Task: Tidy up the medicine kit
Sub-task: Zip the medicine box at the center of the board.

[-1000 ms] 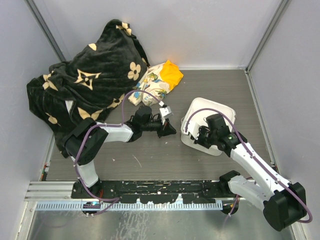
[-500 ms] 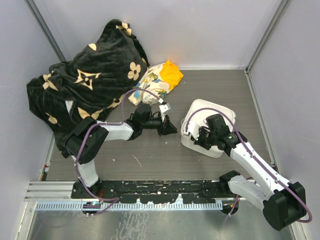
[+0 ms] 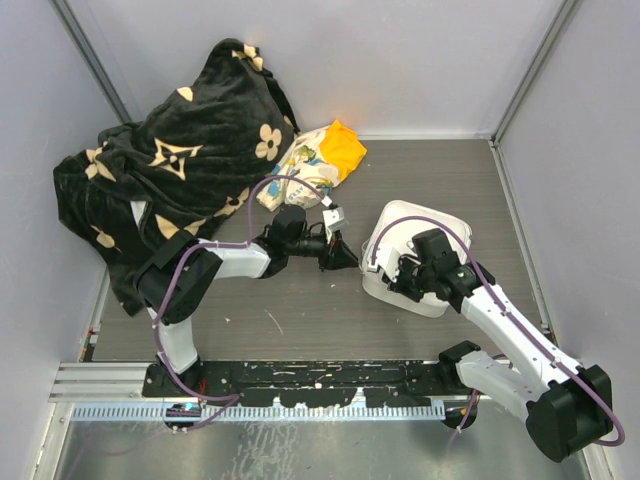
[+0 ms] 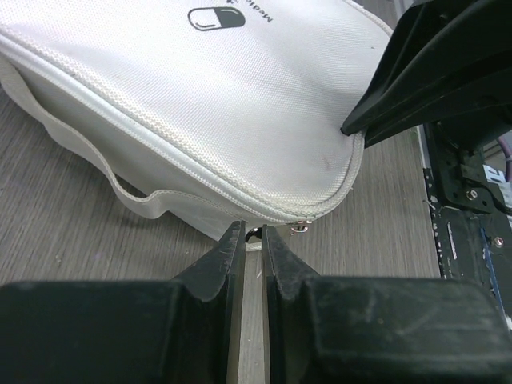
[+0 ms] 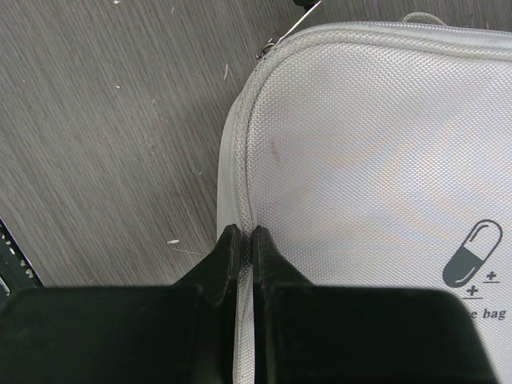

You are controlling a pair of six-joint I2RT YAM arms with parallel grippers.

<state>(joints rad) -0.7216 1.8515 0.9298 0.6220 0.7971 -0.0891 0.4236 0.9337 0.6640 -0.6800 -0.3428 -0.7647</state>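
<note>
The left pincer has advanced rightward across the counter. Its jaws, shut a second ago, now stand a narrow slit apart. The zip pull lies just ahead of its tips, slightly to the right; whether any metal is pinched cannot be told. Judgement: unzipping is about to begin. The medicine kit lies flat directly ahead of this pincer, logo up, zip corner facing it. Being near-square, it shows no marked long axis. The right pincer is fully closed, tips on the kit's edge seam, steadying it.
</note>
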